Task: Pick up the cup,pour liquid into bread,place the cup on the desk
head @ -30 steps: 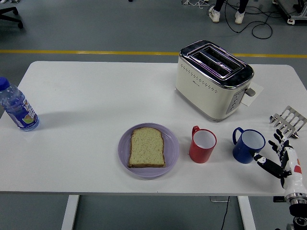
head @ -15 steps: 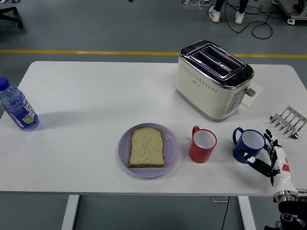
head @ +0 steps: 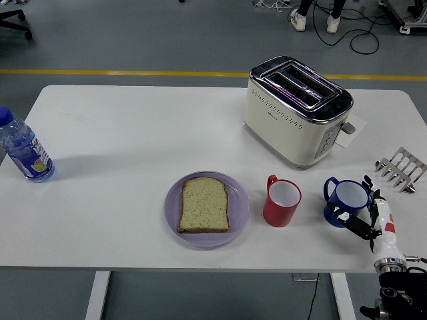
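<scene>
Right hand (head: 365,212) sits at the right side of the blue cup (head: 347,202), fingers (head: 357,225) spread and partly wrapped round the cup's wall; thumb side looks to be touching the lower front of it. Can't tell if the grip is actually closed on it yet, so call it hand open against the cup. Cup stands upright on the table (head: 133,133), handle pointing left, not lifted.

Everything else relative to the blue cup:
- red cup (head: 281,202) just left of it, upright, handle also on its left, a gap between the two
- purple plate (head: 237,213) left of the red cup, close but apart; one slice of bread (head: 204,205) lies flat in its middle
- toaster (head: 297,110) behind and slightly left, cream body, chrome top, two slots empty as far as visible
- metal toast rack (head: 400,169) behind and to the right, near the table's right edge
- water bottle (head: 25,148) far left, well apart, upright at the table's left edge, blue cap on

Person's feet (head: 312,20) on the floor past the far edge, behind the toaster.
</scene>
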Robot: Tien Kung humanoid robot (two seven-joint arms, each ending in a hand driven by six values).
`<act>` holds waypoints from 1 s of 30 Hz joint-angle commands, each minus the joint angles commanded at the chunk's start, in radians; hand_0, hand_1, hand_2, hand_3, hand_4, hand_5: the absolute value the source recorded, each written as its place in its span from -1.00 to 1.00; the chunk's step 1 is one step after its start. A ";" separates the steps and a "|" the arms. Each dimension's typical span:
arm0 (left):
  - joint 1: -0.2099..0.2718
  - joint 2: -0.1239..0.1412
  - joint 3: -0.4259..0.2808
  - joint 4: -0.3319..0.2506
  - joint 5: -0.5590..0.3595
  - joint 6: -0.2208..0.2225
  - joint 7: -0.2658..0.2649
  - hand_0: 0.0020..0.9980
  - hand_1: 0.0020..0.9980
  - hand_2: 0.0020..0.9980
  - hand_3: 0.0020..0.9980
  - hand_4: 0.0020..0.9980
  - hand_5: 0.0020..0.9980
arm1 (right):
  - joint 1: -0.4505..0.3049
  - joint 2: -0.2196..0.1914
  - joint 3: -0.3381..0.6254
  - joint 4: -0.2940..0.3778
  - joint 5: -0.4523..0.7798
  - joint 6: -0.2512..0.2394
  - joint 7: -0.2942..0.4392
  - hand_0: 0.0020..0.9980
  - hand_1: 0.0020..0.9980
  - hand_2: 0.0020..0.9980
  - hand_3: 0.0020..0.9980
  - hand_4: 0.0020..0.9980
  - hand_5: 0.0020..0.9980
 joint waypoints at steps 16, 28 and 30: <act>-0.005 0.001 -0.011 0.000 0.002 0.000 0.000 0.27 0.28 0.30 0.01 -0.52 0.73 | 0.057 0.014 -0.038 -0.094 0.072 -0.011 0.061 0.96 0.75 0.94 1.00 0.95 -0.62; -0.004 0.000 -0.015 0.000 0.002 -0.001 0.000 0.27 0.28 0.30 0.01 -0.52 0.73 | 0.093 0.020 -0.070 -0.156 0.123 -0.024 0.104 0.93 0.73 0.93 1.00 0.96 -0.63; -0.004 0.000 -0.015 0.001 0.002 -0.001 0.000 0.27 0.28 0.30 0.01 -0.52 0.73 | 0.096 0.021 -0.073 -0.161 0.126 -0.025 0.107 0.93 0.73 0.93 1.00 0.96 -0.63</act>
